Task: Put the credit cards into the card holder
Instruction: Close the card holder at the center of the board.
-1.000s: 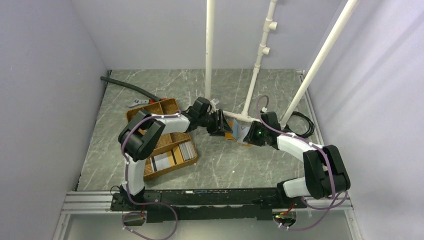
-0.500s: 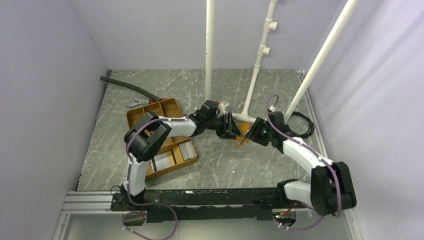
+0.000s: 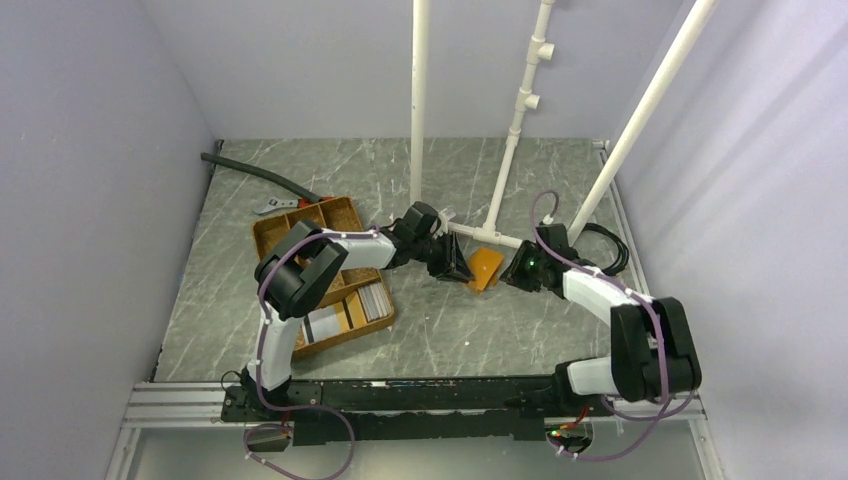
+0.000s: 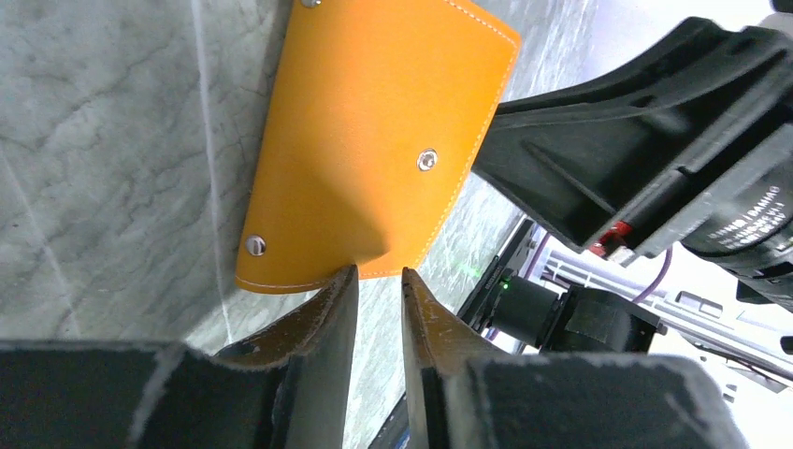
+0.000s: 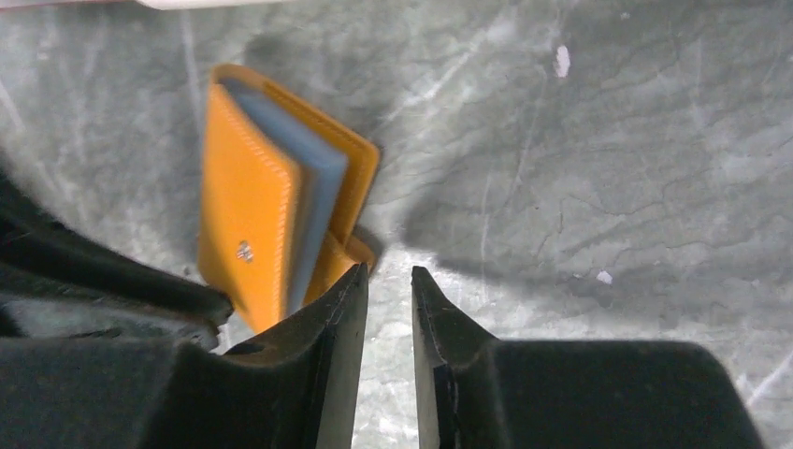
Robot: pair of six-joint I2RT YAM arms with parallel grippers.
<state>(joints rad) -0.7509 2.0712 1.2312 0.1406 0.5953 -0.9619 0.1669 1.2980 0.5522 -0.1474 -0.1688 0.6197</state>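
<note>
— Grey marbled table (image 3: 440,330) is filling the floor of the booth, with pale lilac walls closing it in. What is standing on it?

— White pipes (image 3: 418,100) are rising at the back. A brown woven tray (image 3: 335,208) is lying at the left, partly under the left arm, and grey and white credit cards (image 3: 375,298) are lying in its near compartments.

— And the arms?

— Both are reaching toward the middle, facing each other. The left gripper (image 3: 455,268) and the right gripper (image 3: 512,272) are flanking the card holder (image 3: 486,266).

— Is either one gripping it?

— Neither. The left gripper's jaws are standing a narrow slit apart with only table showing between them, and their tips are sitting right at the holder's near edge. The right gripper's jaws are standing the same way, empty, with one finger (image 5: 346,309) meeting the holder's corner.

— Where is the holder lying?

— On the table between the two grippers. In the right wrist view it is appearing tilted. Its orange flaps are gaping, with a light blue card (image 5: 318,210) sitting between them.
</note>
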